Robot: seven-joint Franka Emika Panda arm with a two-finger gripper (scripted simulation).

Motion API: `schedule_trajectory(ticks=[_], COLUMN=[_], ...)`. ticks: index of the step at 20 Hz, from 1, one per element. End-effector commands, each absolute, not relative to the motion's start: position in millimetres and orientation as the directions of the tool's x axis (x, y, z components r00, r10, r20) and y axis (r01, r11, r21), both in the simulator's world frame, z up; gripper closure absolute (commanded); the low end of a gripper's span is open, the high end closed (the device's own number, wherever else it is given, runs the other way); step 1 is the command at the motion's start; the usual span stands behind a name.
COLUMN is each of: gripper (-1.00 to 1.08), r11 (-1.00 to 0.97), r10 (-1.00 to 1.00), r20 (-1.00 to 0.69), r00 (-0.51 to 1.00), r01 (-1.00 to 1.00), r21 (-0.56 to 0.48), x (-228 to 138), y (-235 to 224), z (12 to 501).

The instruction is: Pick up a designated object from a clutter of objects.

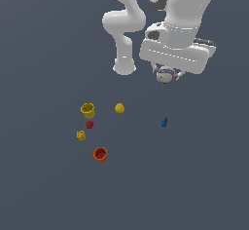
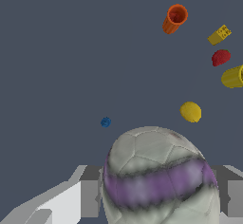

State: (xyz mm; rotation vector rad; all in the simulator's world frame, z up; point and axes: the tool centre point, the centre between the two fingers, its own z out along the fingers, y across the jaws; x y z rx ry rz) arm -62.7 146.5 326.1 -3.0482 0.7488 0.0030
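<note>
My gripper is shut on the whitish-grey ball, which has a purple band, and holds it well above the floor. In the wrist view the ball fills the near part of the picture between my fingers. The rest of the clutter lies on the dark floor below: a yellow cup, a yellow ball, a red strawberry-like piece, a yellow block, an orange-red cup and a small blue piece.
The arm's white base stands on the floor behind the clutter. In the wrist view the orange-red cup, yellow block, strawberry piece, yellow cup, yellow ball and blue piece show far below.
</note>
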Motion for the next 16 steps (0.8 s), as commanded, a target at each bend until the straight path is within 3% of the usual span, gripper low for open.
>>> schedule_trajectory(ticks=[1,16], gripper=[1.08,1.08], r11=[-0.886,-0.886], r10=[-0.463,-0.464], r20=[-0.002,0.0], r00=[0.886,0.886], r01=[-0.463,-0.464], r21=[-0.001,0.0], x=[-57.0,-39.3], y=[139.7,124.2], z=[345.9,392.9])
